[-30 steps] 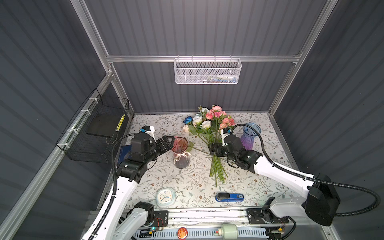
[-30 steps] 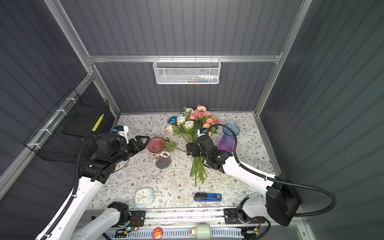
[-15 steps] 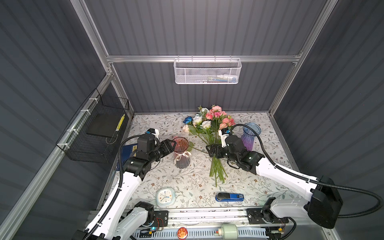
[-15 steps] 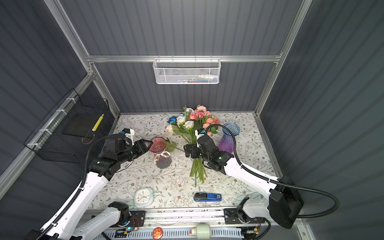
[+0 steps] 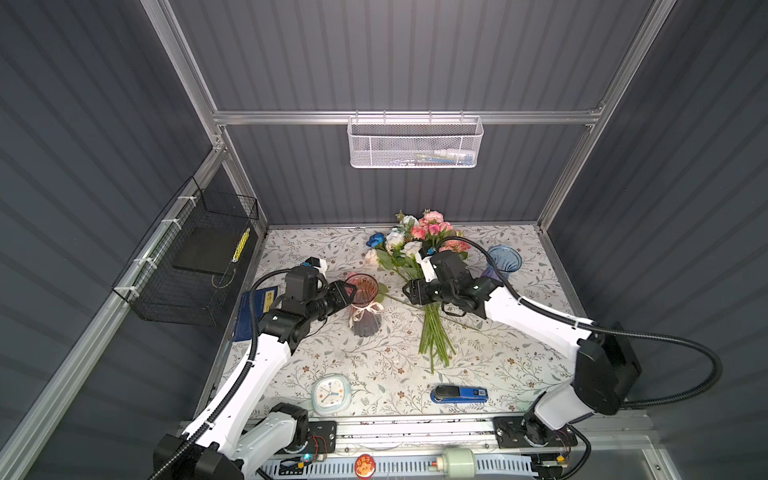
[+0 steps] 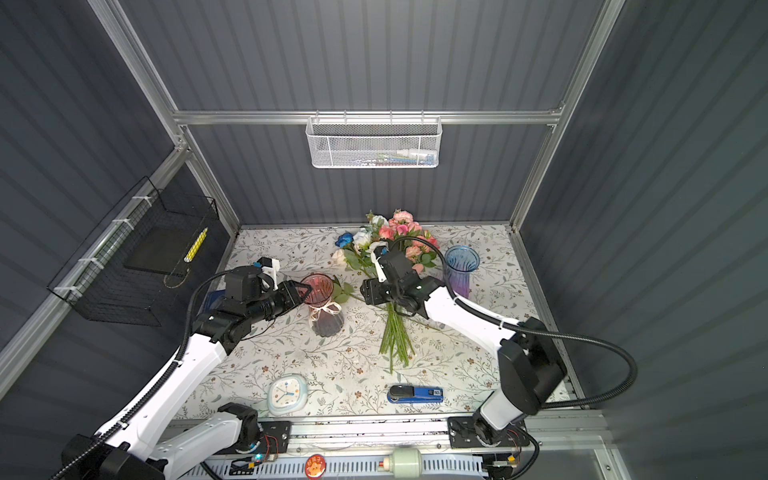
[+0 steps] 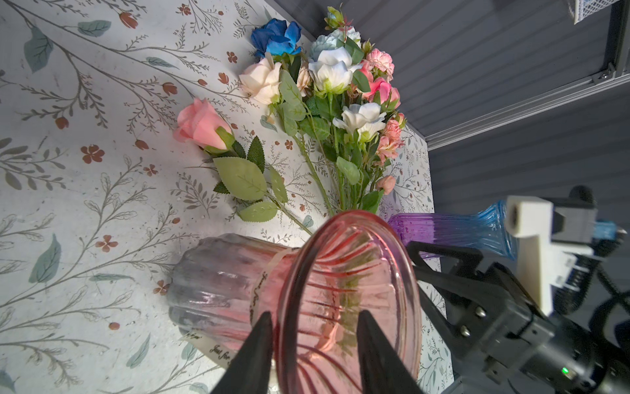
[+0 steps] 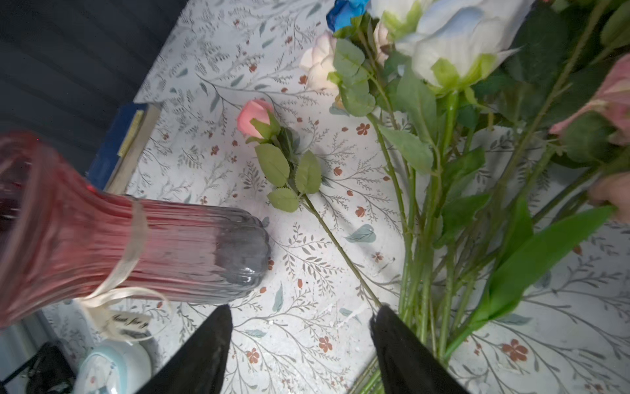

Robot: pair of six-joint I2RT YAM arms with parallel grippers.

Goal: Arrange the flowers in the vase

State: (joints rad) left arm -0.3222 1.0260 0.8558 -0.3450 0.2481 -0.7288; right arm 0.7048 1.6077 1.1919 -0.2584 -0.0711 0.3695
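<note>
No stem stands in either vase, as far as the views show. The flowers [image 5: 432, 328] lie in a bunch on the bench [image 5: 374, 361], between the pink vase [image 5: 365, 307] and the blue vase [image 5: 500, 266]. Their blooms point toward the back wall and their cut ends toward the front. One pink rose [image 7: 201, 124] lies apart from the bunch, just beside the pink vase, with its stem running toward the bunch's stems. The green seen through the pink glass is probably the bunch behind it.

The left claw [image 7: 314, 314] straddles the pink vase's rim, one finger outside the glass and one inside the mouth; it is spread and not pinching. The right claw [image 8: 302, 307] hangs spread over bare bench, one finger just beside the stems, and holds nothing. I judge the task to be at its start: gripping, lifting and inserting are all left.

Open room lies in front of the pink vase and the bunch, up to the clock [image 5: 331, 392] and the blue tool [image 5: 459, 394] near the front edge. The blooms lie close to the back wall. The blue vase stands toward the right edge, near the right arm. A book [image 5: 257, 303] lies at the left edge under the left arm.
</note>
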